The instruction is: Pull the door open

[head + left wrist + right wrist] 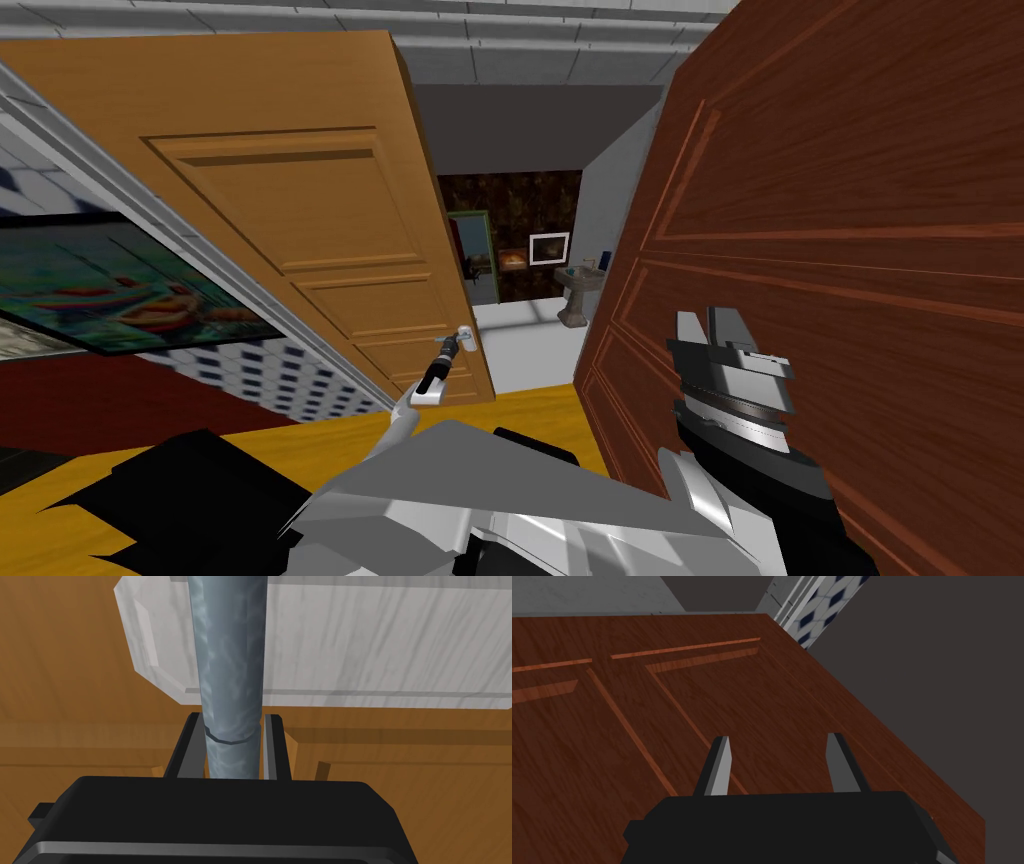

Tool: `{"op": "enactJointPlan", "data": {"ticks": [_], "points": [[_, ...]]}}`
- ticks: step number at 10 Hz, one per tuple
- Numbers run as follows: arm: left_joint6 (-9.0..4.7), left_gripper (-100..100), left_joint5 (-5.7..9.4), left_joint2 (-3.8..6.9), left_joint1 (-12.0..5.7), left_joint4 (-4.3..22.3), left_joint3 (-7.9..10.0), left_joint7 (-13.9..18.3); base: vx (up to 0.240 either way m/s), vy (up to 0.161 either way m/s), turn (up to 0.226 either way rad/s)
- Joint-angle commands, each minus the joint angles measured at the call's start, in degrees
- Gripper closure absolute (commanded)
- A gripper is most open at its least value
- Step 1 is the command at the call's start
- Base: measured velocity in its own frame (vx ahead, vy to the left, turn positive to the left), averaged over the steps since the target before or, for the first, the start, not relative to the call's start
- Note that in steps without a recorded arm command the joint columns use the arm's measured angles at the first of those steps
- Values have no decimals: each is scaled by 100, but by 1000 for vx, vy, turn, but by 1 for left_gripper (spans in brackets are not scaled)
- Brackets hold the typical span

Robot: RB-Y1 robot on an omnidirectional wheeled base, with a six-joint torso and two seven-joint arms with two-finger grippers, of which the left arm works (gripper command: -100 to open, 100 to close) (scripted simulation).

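Now: my left tool [234,726] was clenched on the grey lever handle [230,651], its long axis running straight along the tool's reach. The tan door [300,220] stood ahead-left, ajar. My right tool [779,748], released, hung beside the red-brown door [662,706]. The pull should come back toward me.

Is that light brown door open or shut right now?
Open. Beyond the light brown door a room with a sink shows; the left gripper is shut on its handle.

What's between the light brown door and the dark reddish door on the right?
Head view: an open gap. Between the light brown door and the dark reddish door, pale floor runs back to a pedestal sink; nothing blocks it.
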Motion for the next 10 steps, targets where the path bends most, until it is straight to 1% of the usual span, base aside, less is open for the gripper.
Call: {"op": "enactJointPlan", "data": {"ticks": [1, 6, 8, 10], "points": [[3, 100, 6, -20, 68, -45, -22, -4, -172, 69, -182], [-15, 100, 70, -6, 307, -256, 5, 8, -212, 68, -242], [-23, 100, 98, 1, 412, -350, 17, 13, -261, 75, -239], [-28, 100, 116, 5, 477, -408, 24, 16, -238, 48, -173]]}}
